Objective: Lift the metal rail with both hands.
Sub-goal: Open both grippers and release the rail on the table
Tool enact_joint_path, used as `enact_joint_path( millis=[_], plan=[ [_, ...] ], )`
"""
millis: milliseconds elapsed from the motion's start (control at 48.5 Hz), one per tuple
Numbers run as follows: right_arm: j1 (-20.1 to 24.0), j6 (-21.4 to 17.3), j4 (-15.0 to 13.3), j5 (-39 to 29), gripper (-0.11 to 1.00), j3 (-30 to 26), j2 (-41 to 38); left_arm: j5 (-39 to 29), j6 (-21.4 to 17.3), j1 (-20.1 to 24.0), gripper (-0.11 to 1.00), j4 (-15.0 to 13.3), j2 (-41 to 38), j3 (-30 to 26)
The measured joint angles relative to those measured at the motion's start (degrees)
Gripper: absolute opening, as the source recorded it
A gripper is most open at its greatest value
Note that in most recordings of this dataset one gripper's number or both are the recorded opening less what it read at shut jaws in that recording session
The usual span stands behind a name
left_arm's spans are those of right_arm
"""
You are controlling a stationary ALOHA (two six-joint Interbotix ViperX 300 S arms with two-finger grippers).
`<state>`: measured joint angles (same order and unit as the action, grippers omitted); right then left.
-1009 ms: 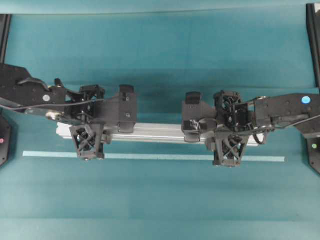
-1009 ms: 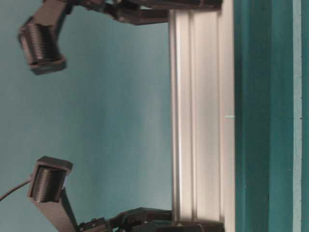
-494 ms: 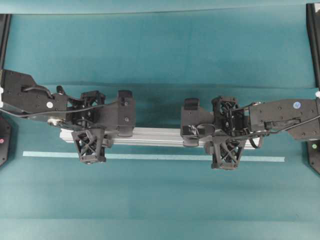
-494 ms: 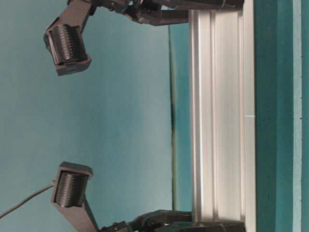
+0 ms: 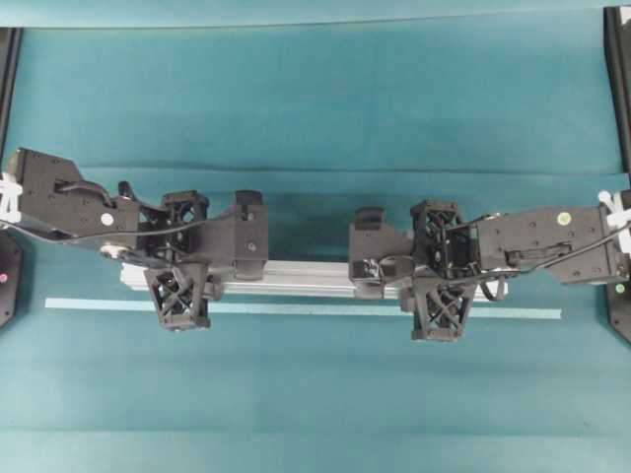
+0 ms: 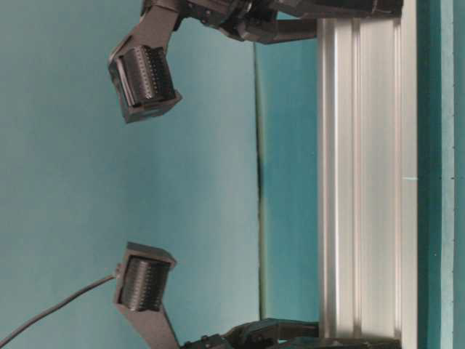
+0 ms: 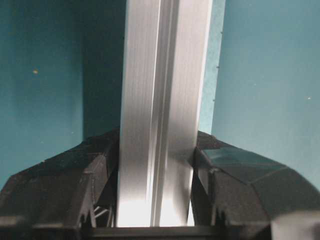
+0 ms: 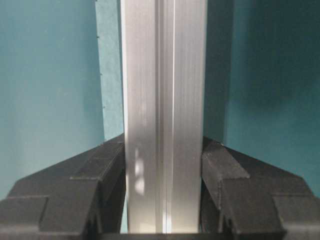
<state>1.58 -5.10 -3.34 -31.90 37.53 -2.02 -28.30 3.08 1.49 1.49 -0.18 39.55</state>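
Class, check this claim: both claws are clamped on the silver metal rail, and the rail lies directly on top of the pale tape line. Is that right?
Not quite. In the overhead view the metal rail lies beside the tape line, not on it. Left claw and right claw do clamp it.

A thin flat pale tape line (image 5: 296,309) is laid straight across a teal cloth-covered table (image 5: 315,99).

metal rail (image 5: 296,278): silver, lengthwise grooves | left gripper (image 5: 177,266) and right gripper (image 5: 435,279): black, lattice-braced fingers | table cloth (image 5: 315,99): teal | tape line (image 5: 296,309): pale blue-white
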Motion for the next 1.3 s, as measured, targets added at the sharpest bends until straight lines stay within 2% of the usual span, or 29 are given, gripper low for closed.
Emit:
enact_joint_path(
  millis=[227, 433, 680, 989, 1298],
  plan=[
    [0.0, 0.0, 0.0, 0.6, 0.38, 0.0, -1.5, 1.3, 0.4, 0.0, 0.35, 0.0, -0.5, 0.3],
    [0.0, 0.0, 0.0, 1.1, 0.38, 0.1, -2.0, 1.4, 3.1, -0.4, 0.35, 0.1, -0.6, 0.4],
    [0.2, 0.1, 0.1, 2.0, 0.38, 0.4, -2.2, 2.2, 4.4, -2.0, 0.35, 0.1, -0.7, 0.7],
    [0.3, 0.0, 0.1, 2.4, 0.38, 0.4, -2.3, 5.0, 4.0, -1.8, 0.35, 0.2, -0.8, 1.8],
    [0.4, 0.0, 0.8, 2.4, 0.38, 0.5, -2.4, 5.5, 1.8, -1.7, 0.35, 0.0, -0.8, 1.8]
  ],
)
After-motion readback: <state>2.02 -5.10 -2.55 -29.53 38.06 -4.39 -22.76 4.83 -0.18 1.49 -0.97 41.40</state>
